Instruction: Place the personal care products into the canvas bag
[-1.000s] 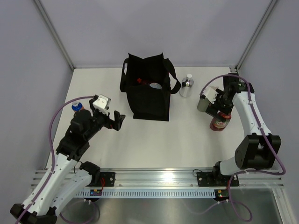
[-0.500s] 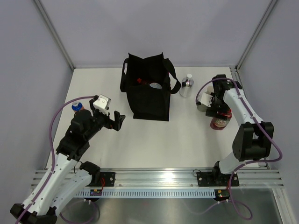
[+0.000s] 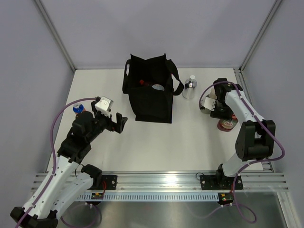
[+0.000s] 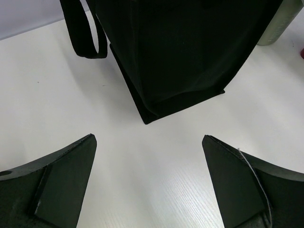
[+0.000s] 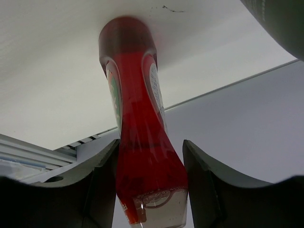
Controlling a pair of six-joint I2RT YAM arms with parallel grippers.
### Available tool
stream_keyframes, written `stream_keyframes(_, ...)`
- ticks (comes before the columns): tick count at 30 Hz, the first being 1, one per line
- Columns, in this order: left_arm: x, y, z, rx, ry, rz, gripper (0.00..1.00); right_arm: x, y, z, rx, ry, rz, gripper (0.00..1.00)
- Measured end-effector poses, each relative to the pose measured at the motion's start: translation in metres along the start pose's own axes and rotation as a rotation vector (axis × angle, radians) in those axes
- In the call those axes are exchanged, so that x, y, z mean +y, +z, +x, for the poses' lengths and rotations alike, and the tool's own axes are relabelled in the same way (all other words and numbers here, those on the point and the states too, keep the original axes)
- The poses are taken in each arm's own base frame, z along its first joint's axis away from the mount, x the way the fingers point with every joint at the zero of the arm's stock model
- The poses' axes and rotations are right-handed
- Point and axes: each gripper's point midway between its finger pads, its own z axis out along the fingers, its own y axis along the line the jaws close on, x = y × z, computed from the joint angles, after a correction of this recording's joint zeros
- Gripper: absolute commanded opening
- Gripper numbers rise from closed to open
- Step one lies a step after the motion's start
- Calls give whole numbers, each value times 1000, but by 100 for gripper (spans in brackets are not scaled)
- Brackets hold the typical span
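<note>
Worktop [image 3: 190, 142] in white carries the canvas bag [image 3: 152, 102], which stands upright toward the far middle with its mouth open and its strap handles hanging at the sides. The left gripper [image 3: 119, 123] hovers off the bag's near left corner, its jaws spread wide around nothing. Seen from its wrist [image 4: 148, 142], the bag [image 4: 190, 47] lies straight ahead and well apart. At the right edge, the right gripper [image 3: 223, 116] has its jaws narrowed onto the dark red bottle [image 3: 227, 123]. The bottle [image 5: 137, 118] stands with its base on the worktop, long axis upright and clear cap end toward the wrist, its upper body pinched between the two fingers [image 5: 95, 190]. A small silver bottle [image 3: 189, 88] stands upright just right of the bag.
</note>
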Motion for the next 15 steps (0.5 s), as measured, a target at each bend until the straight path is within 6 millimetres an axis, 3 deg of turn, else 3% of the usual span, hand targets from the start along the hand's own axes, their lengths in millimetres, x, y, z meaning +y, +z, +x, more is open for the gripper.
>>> stream_keyframes(5, 0, 0, 0, 0, 0, 0, 99, 3, -3, -1, -15, 20, -8, 2)
stream_keyframes(9, 0, 0, 0, 0, 0, 0, 99, 12, -14, -15, -112, 77, -58, 0)
stream_keyframes(11, 0, 0, 0, 0, 0, 0, 99, 16, -28, -28, -205, 113, -89, 0)
stream_keyframes(15, 0, 0, 0, 0, 0, 0, 99, 16, -79, -54, -431, 183, -90, 0)
